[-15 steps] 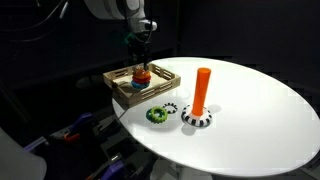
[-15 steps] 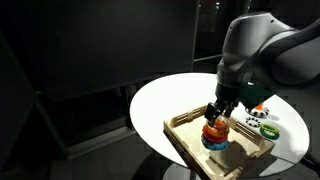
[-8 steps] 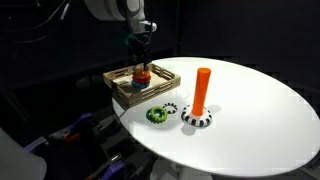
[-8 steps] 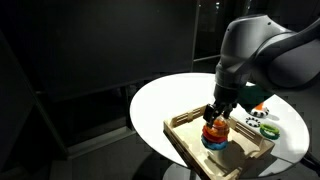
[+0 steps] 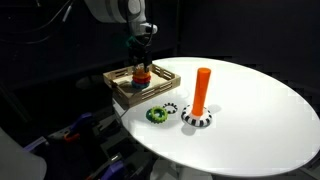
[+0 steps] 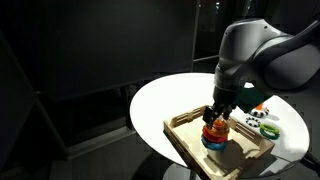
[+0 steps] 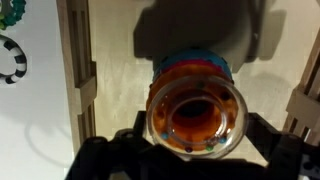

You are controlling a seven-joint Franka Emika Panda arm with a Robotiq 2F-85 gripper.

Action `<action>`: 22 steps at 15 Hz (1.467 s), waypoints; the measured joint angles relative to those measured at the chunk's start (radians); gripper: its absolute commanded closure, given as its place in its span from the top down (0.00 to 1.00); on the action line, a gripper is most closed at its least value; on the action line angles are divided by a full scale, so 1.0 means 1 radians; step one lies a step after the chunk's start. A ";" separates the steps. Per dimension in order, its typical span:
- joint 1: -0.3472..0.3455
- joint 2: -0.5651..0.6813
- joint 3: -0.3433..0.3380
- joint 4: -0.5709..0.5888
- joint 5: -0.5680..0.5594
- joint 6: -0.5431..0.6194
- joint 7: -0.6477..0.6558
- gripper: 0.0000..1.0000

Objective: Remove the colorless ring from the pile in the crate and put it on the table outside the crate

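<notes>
arm (image 6: 265, 50) casing: pale grey-white, smooth, bulbous joints
gripper (image 6: 214, 115) body: black, compact
fingers (image 7: 105, 160): matte black, blocky, with angular edges

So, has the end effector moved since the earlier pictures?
Yes, slightly: the end effector has come down toward the short pile of coloured rings inside the light wooden crate, which stays put.

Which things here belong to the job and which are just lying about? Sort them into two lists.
Job in hand: the colorless ring on top of the pile, the crate, the table, the pincer at the pile.

Lying about on the table outside the crate: the green ring, the checkered ring, the orange peg.
</notes>
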 measured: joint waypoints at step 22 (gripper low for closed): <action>-0.091 -0.126 -0.087 -0.089 0.014 -0.123 0.027 0.70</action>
